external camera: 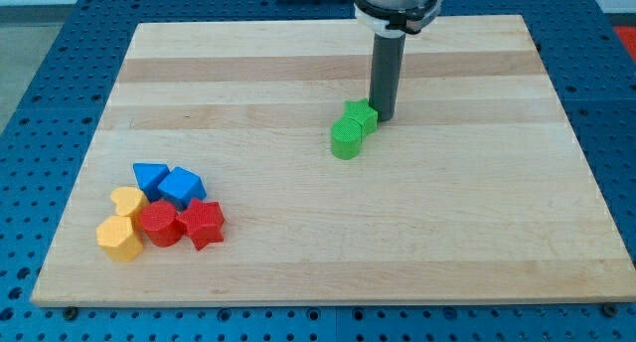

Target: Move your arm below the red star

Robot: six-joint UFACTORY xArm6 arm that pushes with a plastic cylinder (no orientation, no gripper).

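The red star [205,224] lies at the view's lower left, at the right end of a cluster of blocks. My tip [384,118] rests on the board near the view's upper middle, far to the right of and above the star. It touches the right side of a green star [359,115], which sits against a green cylinder [346,140].
Beside the red star are a red cylinder [158,224], a blue cube-like block [182,187], a blue triangle [149,175], a yellow heart [128,201] and a yellow hexagon-like block [119,239]. The wooden board [447,243] lies on a blue perforated table.
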